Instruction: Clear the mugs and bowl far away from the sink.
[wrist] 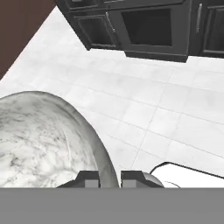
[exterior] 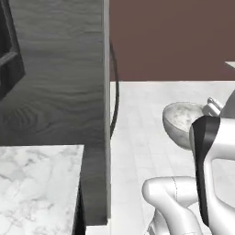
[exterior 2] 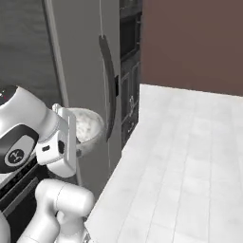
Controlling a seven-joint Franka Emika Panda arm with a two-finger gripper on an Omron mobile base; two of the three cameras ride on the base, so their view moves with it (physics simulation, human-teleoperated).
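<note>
Biggest thing beyond the fingers is the pale tiled floor (wrist: 144, 105), stretching away below and ahead of them, w/ a run of dark cabinet fronts (wrist: 148, 30) at its far side; a tall grey wood-grain cabinet panel (exterior: 50, 92) w/ a long dark curved handle (exterior 2: 108, 90) stands just beside the carried load, and a white marbled countertop (exterior: 36, 183) sits low on the other side of that panel. Next down: the round, deep, glossy speckled grey-white bowl (wrist: 39, 140), held up in the air off any surface, its rim running straight between the fingers and its hollow opening to one side of them. The two-finger gripper (wrist: 110, 178) is nearly closed, pinching the bowl's thin wall — one dark fingertip (wrist: 87, 178) inside the rim, the other outside. A rim pinch makes sense here: the bowl is too wide to span, so the wall is the only graspable bit. Likely mid-carry, away from the sink; bowl not yet set down. Mugs not judged from here.
</note>
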